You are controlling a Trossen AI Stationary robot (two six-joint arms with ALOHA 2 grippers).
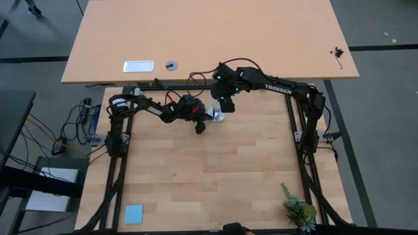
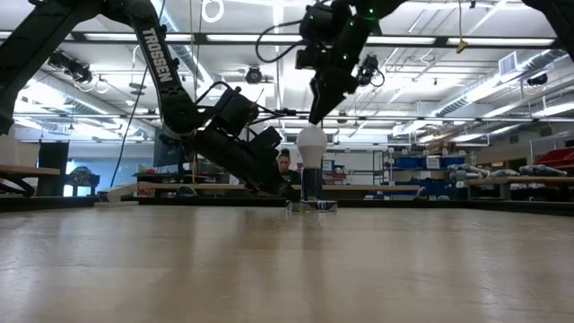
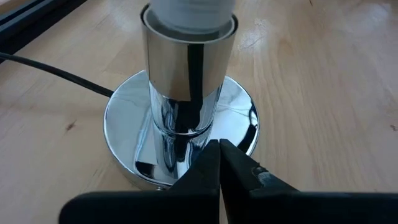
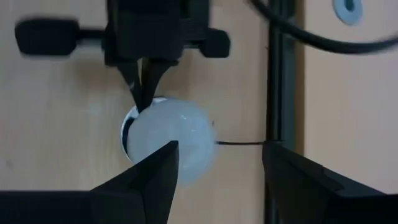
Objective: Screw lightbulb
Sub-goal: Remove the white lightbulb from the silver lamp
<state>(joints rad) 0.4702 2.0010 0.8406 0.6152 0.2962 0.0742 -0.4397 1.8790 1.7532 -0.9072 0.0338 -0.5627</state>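
The white lightbulb (image 2: pixel 311 144) stands upright in a chrome socket (image 3: pixel 188 62), which rises from a round mirror-like base disc (image 3: pixel 130 124) at the table's far middle. My left gripper (image 3: pixel 219 152) is shut, its tips down on that disc just left of the socket's stem. My right gripper (image 4: pixel 221 158) hangs open above the lightbulb (image 4: pixel 171 143), pointing steeply down. Its fingers stand apart and touch nothing, and the bulb shows partly behind one finger. In the high view both grippers meet at the socket (image 1: pixel 217 117). My left gripper presses its shut fingertips (image 3: pixel 211 155) down on the top face of the base disc (image 3: pixel 239 134), close to the stem. The fingers come slanting down from the table's left. The disc lies flat on the table.
A black cord (image 3: pixel 56 71) runs from the base toward the far edge. A blue square (image 1: pixel 134 213) lies near the front left, and a small plant (image 1: pixel 297 210) stands at the front right. A second table (image 1: pixel 261 39) stands beyond the far edge.
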